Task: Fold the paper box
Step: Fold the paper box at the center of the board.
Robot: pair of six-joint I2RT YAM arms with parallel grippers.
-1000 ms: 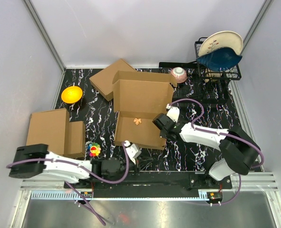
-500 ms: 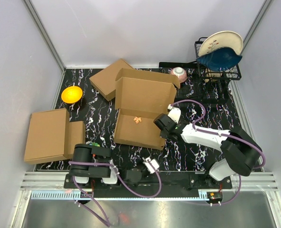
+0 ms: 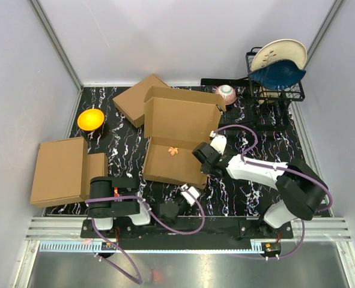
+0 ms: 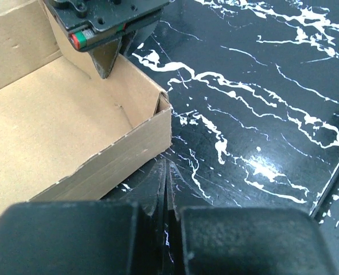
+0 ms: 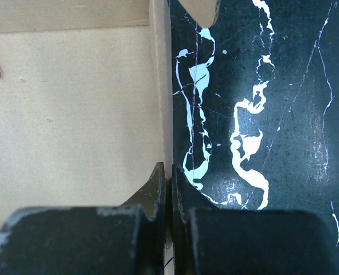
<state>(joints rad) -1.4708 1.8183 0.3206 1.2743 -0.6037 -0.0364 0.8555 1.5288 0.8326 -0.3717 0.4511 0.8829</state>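
Currently the paper box [image 3: 176, 126] lies mid-table [image 3: 126, 150], lid raised far. Its right wall is clamped by the right pincer [image 3: 204, 159]; the left pincer [image 3: 188, 191], closed empty, sits beside its near-right corner.

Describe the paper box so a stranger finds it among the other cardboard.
Start at the middle of the black marbled table. The paper box sits there, the biggest cardboard piece. Only it stands open, with raised walls and its lid tilted up.
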